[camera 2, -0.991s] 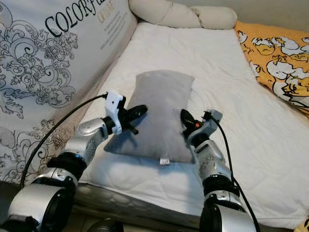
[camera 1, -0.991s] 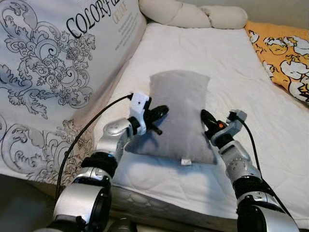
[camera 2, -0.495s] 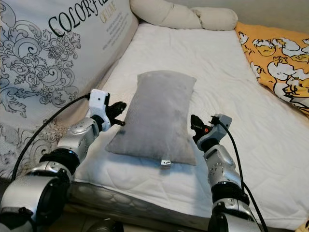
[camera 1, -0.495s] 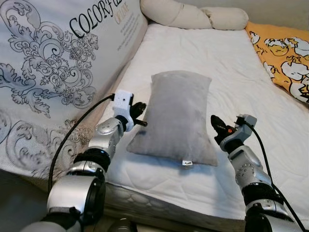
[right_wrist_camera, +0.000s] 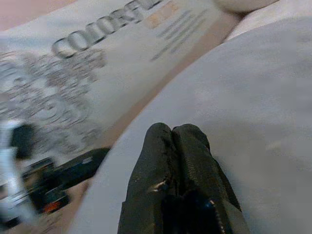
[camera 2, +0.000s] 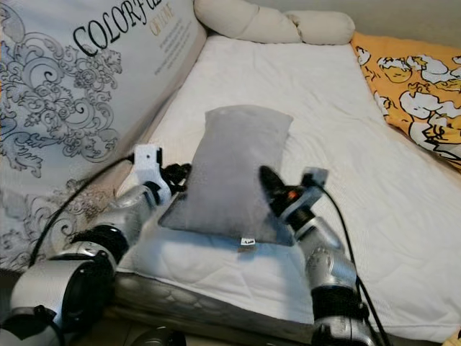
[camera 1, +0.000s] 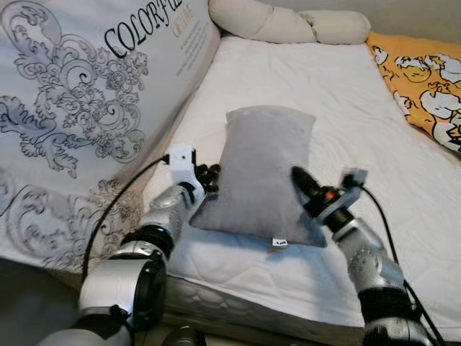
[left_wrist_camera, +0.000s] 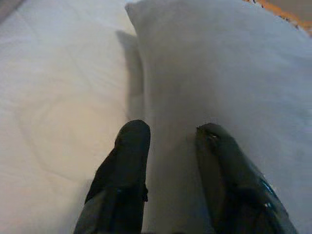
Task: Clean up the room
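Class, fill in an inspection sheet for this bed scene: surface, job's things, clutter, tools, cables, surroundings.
Surface: white mattress, quilted.
Job's things: grey pillow lying on the mattress near its front edge.
Clutter: orange cartoon-print blanket at the right; cream bolster at the head.
Tools: left tool open at the pillow's left edge; right tool shut, over the pillow's right side.
Cables: black cable along the left arm.
Surroundings: printed panel left of the bed.

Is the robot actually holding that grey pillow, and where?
Not gripped. The left tool is open against the grey pillow's left edge; the right tool is shut and is over its right side. It lies flat between them.
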Controlling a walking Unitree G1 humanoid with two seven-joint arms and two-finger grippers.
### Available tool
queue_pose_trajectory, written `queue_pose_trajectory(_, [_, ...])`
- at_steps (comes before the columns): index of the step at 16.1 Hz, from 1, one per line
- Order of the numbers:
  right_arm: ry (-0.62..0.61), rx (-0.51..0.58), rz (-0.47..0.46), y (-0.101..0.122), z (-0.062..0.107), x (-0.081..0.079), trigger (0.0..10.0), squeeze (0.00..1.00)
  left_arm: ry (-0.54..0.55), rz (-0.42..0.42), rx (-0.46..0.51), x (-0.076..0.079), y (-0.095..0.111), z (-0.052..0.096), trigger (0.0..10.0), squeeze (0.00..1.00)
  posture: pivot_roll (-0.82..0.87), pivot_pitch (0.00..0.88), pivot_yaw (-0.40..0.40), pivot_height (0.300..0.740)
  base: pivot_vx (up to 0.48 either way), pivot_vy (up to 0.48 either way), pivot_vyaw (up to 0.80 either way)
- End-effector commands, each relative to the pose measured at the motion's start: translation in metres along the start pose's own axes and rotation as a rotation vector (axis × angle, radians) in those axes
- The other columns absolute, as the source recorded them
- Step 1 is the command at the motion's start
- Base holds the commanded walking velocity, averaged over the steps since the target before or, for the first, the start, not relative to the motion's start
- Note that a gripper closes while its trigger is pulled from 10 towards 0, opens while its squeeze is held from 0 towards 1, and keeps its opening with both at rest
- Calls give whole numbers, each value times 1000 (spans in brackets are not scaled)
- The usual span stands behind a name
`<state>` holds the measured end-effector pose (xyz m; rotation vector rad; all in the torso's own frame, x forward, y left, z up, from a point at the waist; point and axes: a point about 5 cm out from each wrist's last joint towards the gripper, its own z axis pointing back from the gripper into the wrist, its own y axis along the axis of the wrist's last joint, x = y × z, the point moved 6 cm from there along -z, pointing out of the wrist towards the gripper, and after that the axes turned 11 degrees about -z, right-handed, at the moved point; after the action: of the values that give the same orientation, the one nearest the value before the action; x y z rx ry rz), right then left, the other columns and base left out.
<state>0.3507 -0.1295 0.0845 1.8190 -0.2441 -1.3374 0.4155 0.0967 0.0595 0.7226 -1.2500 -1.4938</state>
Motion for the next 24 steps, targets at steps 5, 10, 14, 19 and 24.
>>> queue_pose_trajectory(5, [-206, -377, 60, -61, 19, 40, 10000, 0, -294, -33, -53, 45, -13, 2, 10000, 1000, -111, 0, 40, 740, 0, 0, 0])
queue_pose_trajectory(10, [-205, -548, 38, -89, 63, 54, 10000, 0, -254, 24, 42, 44, 17, -5, 10000, 1000, -111, 0, 31, 740, 0, 0, 0])
queue_pose_trajectory(14, [-171, -555, 27, -91, 67, 52, 10000, 0, -194, -3, 21, 51, 10, -10, 10000, 1000, -146, 0, 54, 740, 0, 0, 0])
queue_pose_trajectory(19, [-173, -538, 2, -96, 78, 63, 10000, 0, 2, -1, 76, 23, 19, -9, 10000, 1000, -164, 0, 68, 740, 0, 0, 0])
queue_pose_trajectory(24, [-227, -539, -5, -99, 87, 80, 10000, 0, -289, 40, -73, 72, -21, -4, 10000, 1000, -158, 0, 66, 740, 0, 0, 0])
